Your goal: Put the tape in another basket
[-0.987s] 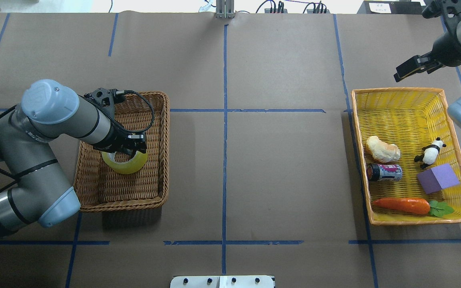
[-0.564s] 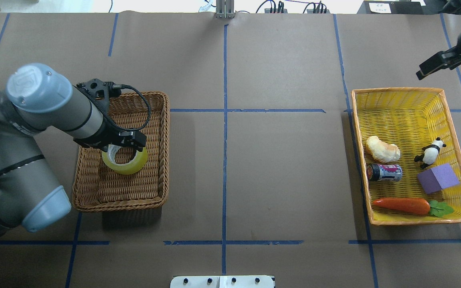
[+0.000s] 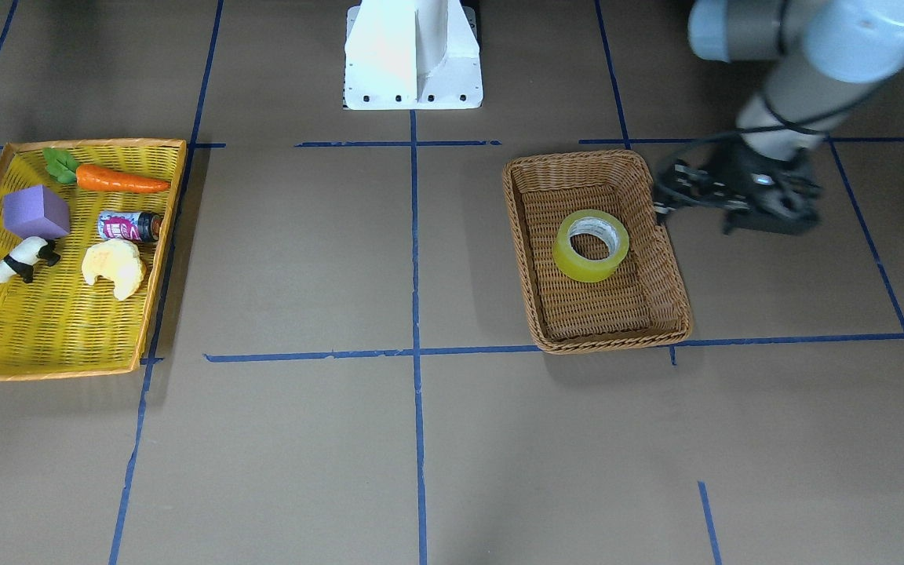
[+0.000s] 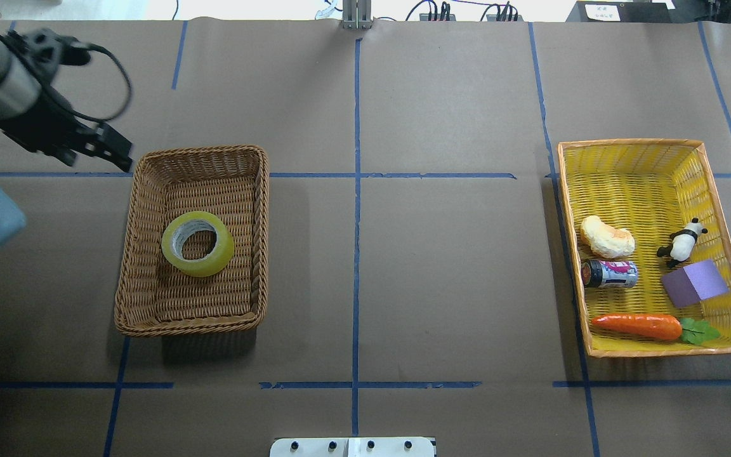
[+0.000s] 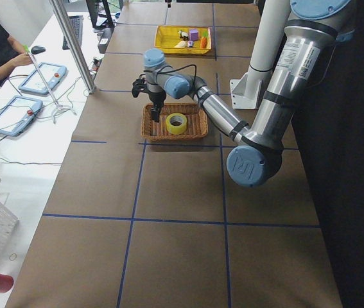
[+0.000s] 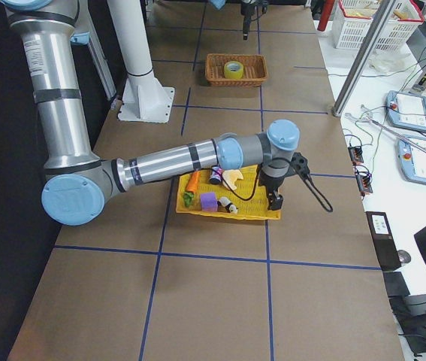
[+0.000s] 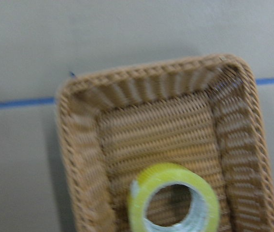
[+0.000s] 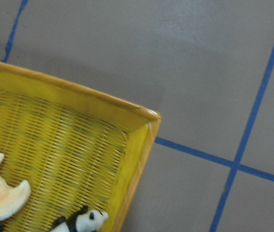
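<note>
Your left fingers [image 4: 110,146], spread wide, hang beside the basket [image 4: 263,241] holding the tape [image 4: 198,268]; a low swing could knock it.

Nothing is reading clearly. The small can [image 4: 610,273] is wearing a pink-and-white label, its print too small to make out. Dark marks are running around the core of the tape [image 3: 591,245], illegible. A white note [image 4: 600,9] beyond the bench [image 4: 441,254] is showing unreadable scribbles.

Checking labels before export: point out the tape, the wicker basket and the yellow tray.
tape [image 4: 199,270]: overhead view, yellow-green band of the roll.
basket [image 4: 188,326]: overhead view, braided rim nearest the robot.
yellow tray [image 4: 629,142]: overhead view, far orange rim.
</note>
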### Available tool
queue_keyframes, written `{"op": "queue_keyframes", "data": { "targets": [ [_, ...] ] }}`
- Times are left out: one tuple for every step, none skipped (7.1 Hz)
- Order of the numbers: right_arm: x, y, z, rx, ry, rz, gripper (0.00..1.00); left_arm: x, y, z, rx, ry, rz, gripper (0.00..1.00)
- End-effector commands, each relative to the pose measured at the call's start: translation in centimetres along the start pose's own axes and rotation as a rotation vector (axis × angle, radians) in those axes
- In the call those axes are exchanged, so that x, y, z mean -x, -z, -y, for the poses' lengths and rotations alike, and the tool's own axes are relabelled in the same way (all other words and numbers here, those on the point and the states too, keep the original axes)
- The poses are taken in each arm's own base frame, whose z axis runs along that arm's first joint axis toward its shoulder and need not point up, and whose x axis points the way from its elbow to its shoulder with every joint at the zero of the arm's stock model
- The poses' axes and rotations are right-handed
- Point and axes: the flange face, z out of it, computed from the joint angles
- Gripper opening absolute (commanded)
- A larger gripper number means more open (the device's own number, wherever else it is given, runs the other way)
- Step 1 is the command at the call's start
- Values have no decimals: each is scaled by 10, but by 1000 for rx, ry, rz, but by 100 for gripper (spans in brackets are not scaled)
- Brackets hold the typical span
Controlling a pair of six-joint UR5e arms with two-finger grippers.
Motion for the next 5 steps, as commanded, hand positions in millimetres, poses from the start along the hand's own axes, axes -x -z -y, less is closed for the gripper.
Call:
{"op": "queue_keyframes", "data": {
  "targets": [
    [-79,6,-65,-13,-39,11,100,127,8,32,32,12,9,100],
    [-76,12,-60,-27,-36,1,100,185,6,32,48,41,18,100],
    [-78,9,-66,-20,-71,3,100,237,15,28,46,39,35,100],
    [-81,7,-67,-17,-126,9,100,297,15,16,61,42,46,100],
    [-81,5,-71,-12,-152,12,100,343,13,9,77,37,31,100]
  ]
}}
